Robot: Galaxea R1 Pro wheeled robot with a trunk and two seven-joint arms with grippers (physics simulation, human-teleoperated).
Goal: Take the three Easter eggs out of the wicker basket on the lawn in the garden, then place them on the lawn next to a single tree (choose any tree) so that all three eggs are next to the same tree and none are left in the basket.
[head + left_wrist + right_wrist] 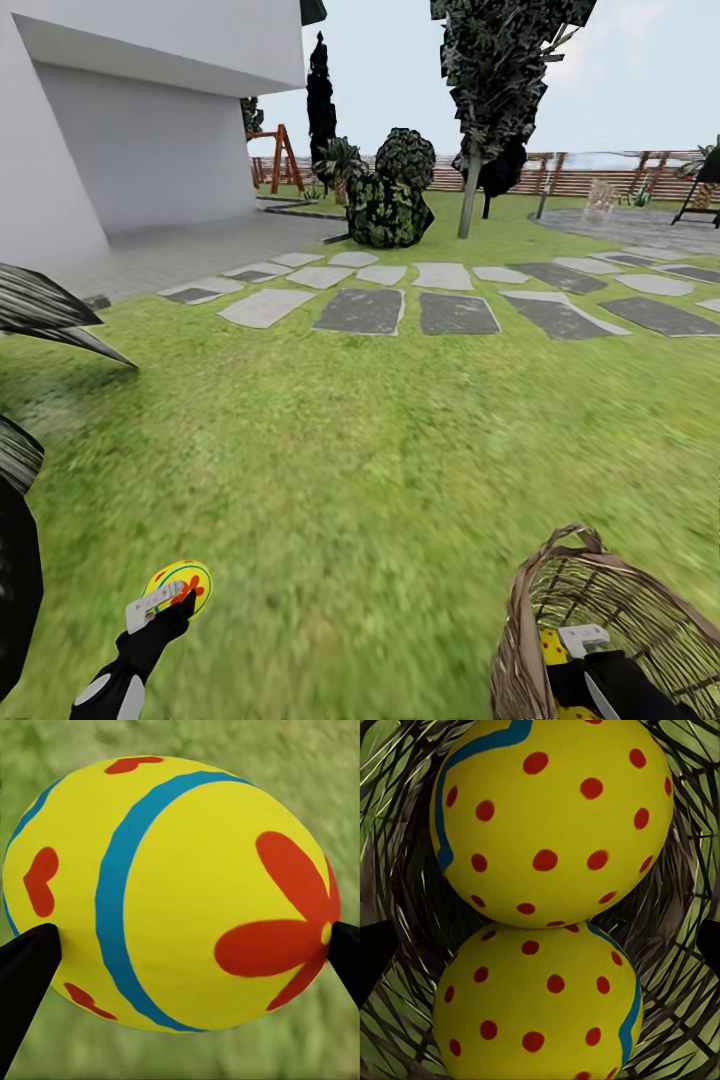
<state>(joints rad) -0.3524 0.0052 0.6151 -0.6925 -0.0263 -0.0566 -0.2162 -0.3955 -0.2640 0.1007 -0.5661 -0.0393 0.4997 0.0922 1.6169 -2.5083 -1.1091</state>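
We've got one flowered egg [176,892] clamped in the left gripper [165,603] over the near-left lawn [360,440]. The right gripper [590,650] hangs spread wide in the basket [530,620] at near right, over two dotted eggs [551,817]. Next we'd probably close on one.

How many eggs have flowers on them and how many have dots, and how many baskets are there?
Flower egg: 1, held in the left gripper
Dotted eggs: 2, inside the wicker basket
Wicker basket: 1
Total: 3 eggs and 1 basket, 4 things
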